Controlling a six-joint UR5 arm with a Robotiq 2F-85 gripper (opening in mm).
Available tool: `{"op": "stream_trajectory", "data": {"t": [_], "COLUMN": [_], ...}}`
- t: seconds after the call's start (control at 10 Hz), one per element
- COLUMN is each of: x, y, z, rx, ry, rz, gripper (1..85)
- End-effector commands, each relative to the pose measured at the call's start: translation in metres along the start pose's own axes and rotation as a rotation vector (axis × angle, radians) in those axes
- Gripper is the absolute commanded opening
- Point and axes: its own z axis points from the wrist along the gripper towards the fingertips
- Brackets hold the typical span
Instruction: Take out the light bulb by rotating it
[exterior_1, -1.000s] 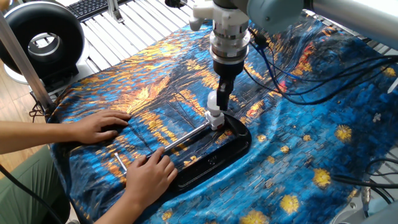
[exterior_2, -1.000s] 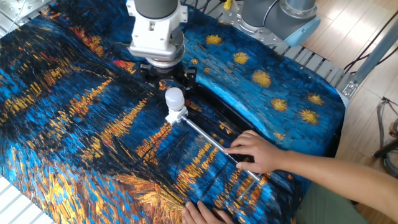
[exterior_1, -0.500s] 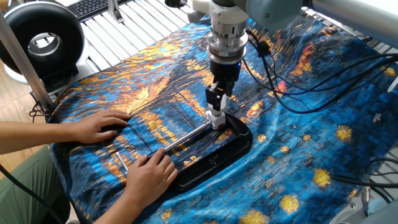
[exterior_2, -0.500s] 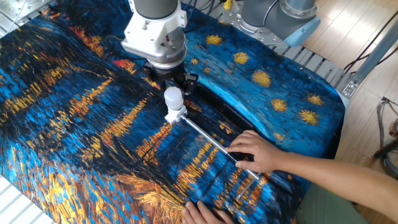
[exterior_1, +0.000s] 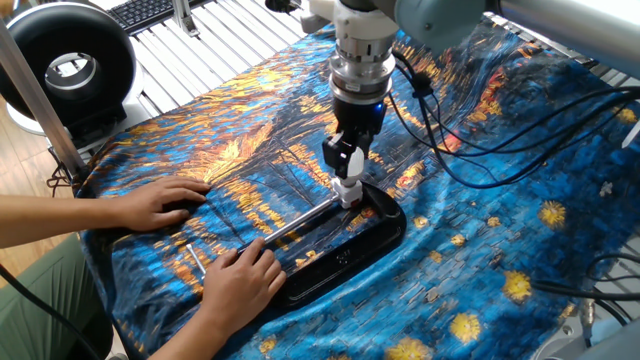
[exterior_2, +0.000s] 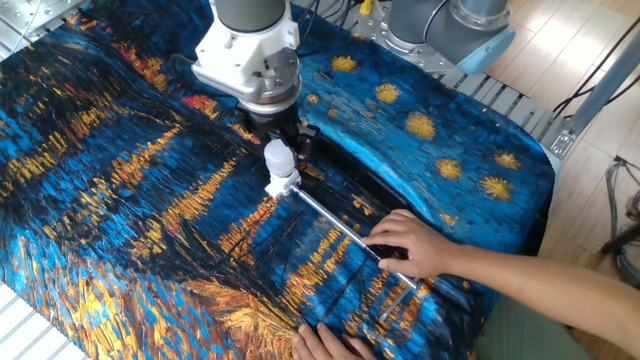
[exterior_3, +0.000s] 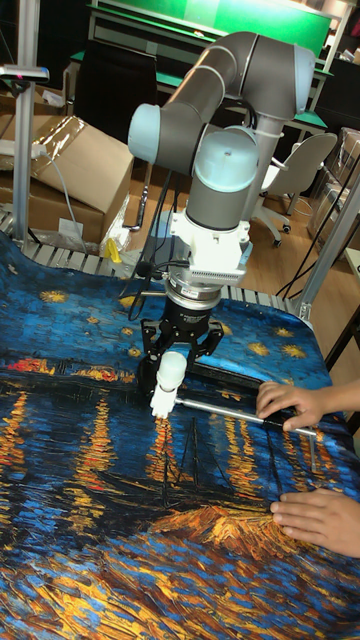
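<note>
The light bulb (exterior_2: 278, 157) is small, white and frosted. It stands upright in a white cube socket (exterior_2: 282, 184) at the end of a metal rod (exterior_2: 340, 226). My gripper (exterior_2: 281, 143) points straight down over it, open, with a black finger on either side of the globe and a gap showing. The tall fixed view shows the light bulb (exterior_3: 170, 371) sticking out below my gripper (exterior_3: 178, 362), above the socket (exterior_3: 160, 401). In one fixed view the light bulb (exterior_1: 352, 165) is partly hidden by a finger of my gripper (exterior_1: 347, 160).
A person's hands (exterior_1: 160, 205) (exterior_1: 240, 280) press on the patterned cloth, and one hand (exterior_2: 410, 246) holds the rod down. The socket sits at the edge of a black tray (exterior_1: 385, 236). Cables (exterior_1: 500, 130) trail off the arm. A black round device (exterior_1: 65, 65) stands at the table corner.
My gripper has turned about its vertical axis and shifted slightly closer over the bulb. The bulb, socket and hands have stayed in place.
</note>
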Motion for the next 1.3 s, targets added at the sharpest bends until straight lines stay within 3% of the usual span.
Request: {"op": "stream_trajectory", "data": {"t": [0.0, 0.4, 0.7, 0.8, 0.9, 1.2], "x": [-0.004, -0.005, -0.003, -0.010, -0.014, -0.013], "y": [0.001, -0.002, -0.010, -0.010, -0.015, -0.012], "z": [0.001, 0.001, -0.002, -0.002, -0.002, -0.002], "rx": [-0.005, 0.008, 0.057, 0.066, 0.089, 0.083], "ry": [-0.009, -0.012, -0.007, -0.034, -0.045, -0.036], "rz": [0.029, 0.043, 0.027, 0.008, -0.060, -0.213], "gripper": [52.0, 41.7, 31.0, 25.7, 18.3, 19.0]}}
